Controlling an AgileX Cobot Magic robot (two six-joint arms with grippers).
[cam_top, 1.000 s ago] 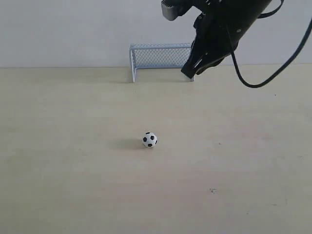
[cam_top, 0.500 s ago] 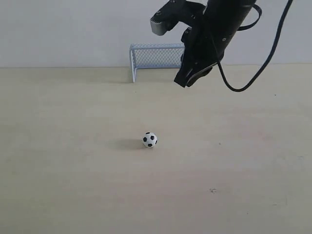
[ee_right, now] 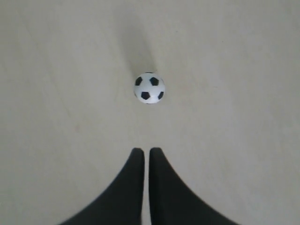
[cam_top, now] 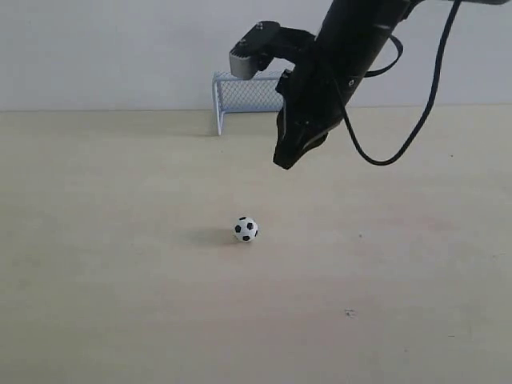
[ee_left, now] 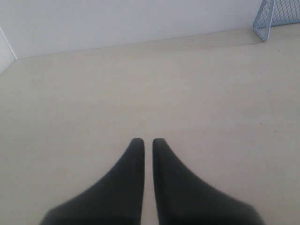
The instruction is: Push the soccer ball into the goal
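The small black-and-white soccer ball (cam_top: 246,230) rests on the pale table, mid-scene. The goal (cam_top: 240,96), grey-white frame with mesh, stands at the table's far edge against the wall; the right arm hides its right part. My right gripper (cam_top: 283,162) hangs above the table, between ball and goal, its tips pointing down, shut and empty. In the right wrist view the ball (ee_right: 149,87) lies just beyond the shut gripper (ee_right: 146,151). The left wrist view shows my left gripper (ee_left: 145,141) shut and empty over bare table, with a corner of the goal (ee_left: 274,16) far off.
A white wall (cam_top: 104,48) backs the table (cam_top: 120,304). The right arm's black cable (cam_top: 400,148) loops down on the right side of the scene. Only tiny dark specks (cam_top: 349,313) mark the tabletop.
The right arm has swung left and down from in front of the goal toward the ball. The ball has not moved.
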